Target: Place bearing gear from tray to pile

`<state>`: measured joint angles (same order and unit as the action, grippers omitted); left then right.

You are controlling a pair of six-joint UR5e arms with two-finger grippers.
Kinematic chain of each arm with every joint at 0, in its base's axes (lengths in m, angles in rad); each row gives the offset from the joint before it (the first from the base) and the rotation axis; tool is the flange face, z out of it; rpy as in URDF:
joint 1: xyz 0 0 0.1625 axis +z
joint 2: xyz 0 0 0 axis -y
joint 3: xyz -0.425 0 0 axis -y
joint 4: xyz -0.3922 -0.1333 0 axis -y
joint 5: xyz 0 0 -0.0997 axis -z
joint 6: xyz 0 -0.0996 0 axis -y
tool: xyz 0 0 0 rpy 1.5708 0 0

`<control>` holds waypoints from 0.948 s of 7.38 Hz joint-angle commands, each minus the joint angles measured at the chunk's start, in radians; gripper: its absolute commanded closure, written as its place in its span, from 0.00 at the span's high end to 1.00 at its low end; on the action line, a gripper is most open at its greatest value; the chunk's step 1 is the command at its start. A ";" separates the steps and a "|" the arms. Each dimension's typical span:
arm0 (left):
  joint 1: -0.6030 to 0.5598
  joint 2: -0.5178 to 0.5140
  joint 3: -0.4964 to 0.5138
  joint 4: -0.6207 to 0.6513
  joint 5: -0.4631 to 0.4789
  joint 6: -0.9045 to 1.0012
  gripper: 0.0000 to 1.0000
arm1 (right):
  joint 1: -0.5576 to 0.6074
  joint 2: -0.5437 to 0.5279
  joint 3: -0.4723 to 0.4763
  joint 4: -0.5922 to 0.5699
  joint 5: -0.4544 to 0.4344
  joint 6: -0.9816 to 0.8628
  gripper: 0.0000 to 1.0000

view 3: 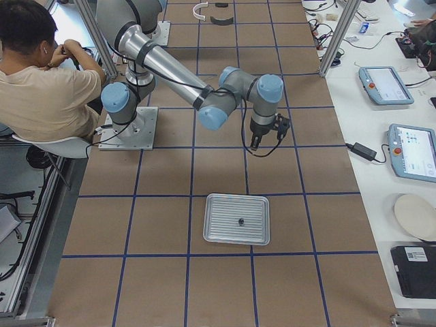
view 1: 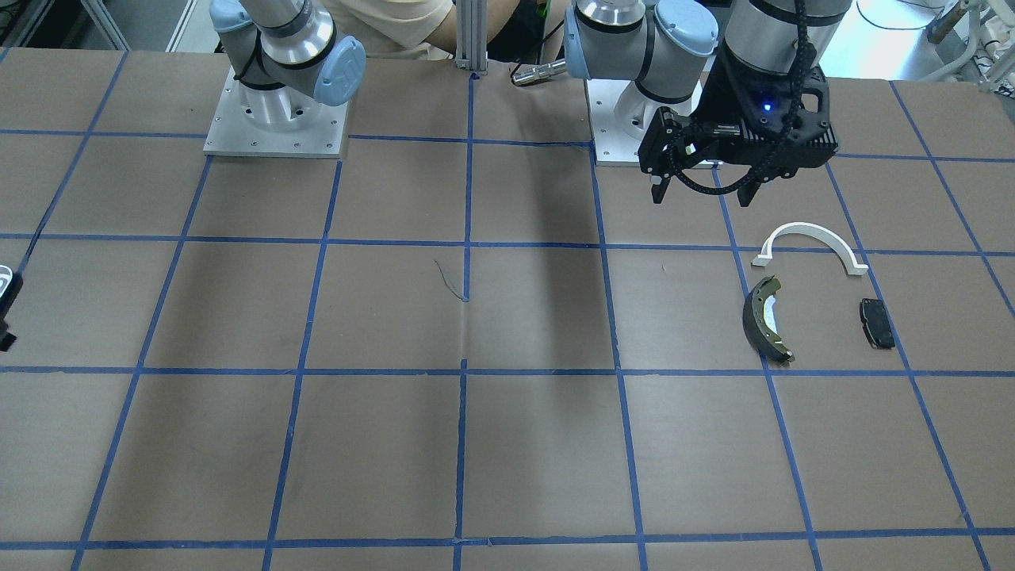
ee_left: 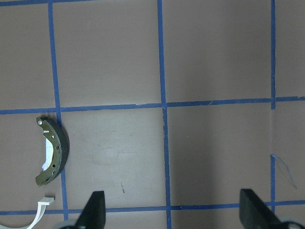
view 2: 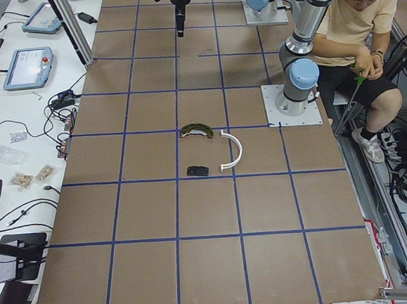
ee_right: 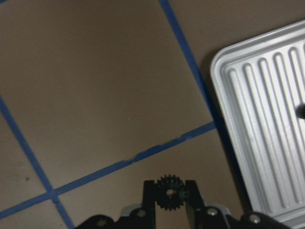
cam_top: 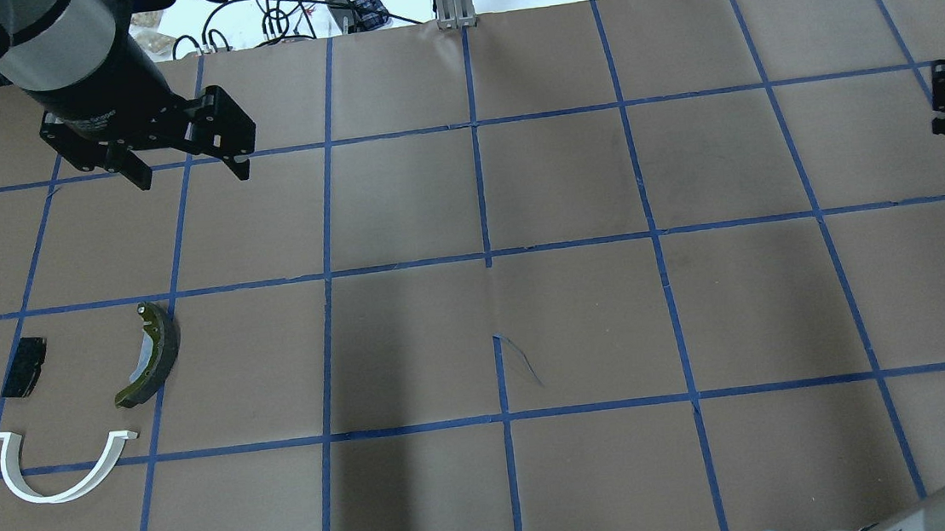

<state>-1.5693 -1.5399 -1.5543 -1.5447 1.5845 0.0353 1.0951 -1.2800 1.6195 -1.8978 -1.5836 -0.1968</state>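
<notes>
My right gripper (ee_right: 170, 193) is shut on a small black bearing gear (ee_right: 170, 192) and holds it above the brown table, just beside the ribbed silver tray (ee_right: 267, 95). From the right side, the gripper (view 3: 266, 139) hangs beyond the tray (view 3: 214, 235), which holds one small dark part (view 3: 240, 221). The pile lies at the far left end: a white half-ring arch (cam_top: 59, 477), a dark brake shoe with olive rim (cam_top: 151, 353) and a small black pad (cam_top: 24, 366). My left gripper (cam_top: 186, 172) is open and empty, hanging above the table beside the pile.
The table is brown paper with a blue tape grid. Both arm bases (view 1: 276, 119) stand at the robot's edge of the table. A seated person (view 3: 41, 88) is behind them. Screens and cables lie on the white bench (view 3: 388, 88) past the far edge.
</notes>
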 commanded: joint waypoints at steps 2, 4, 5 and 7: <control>0.000 0.000 -0.001 -0.002 0.000 0.000 1.00 | 0.433 -0.048 -0.009 0.088 -0.001 0.150 0.17; 0.003 0.000 0.000 0.006 0.000 0.002 1.00 | 0.639 -0.026 0.000 0.071 0.002 0.255 0.18; 0.003 0.000 0.000 0.005 0.000 0.002 1.00 | 0.739 0.011 0.000 0.024 0.001 0.288 0.24; 0.003 0.001 -0.001 0.000 0.000 0.002 1.00 | 0.895 0.136 0.000 -0.216 0.004 0.403 0.19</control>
<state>-1.5663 -1.5399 -1.5548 -1.5424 1.5845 0.0361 1.8902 -1.2231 1.6193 -1.9764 -1.5810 0.1302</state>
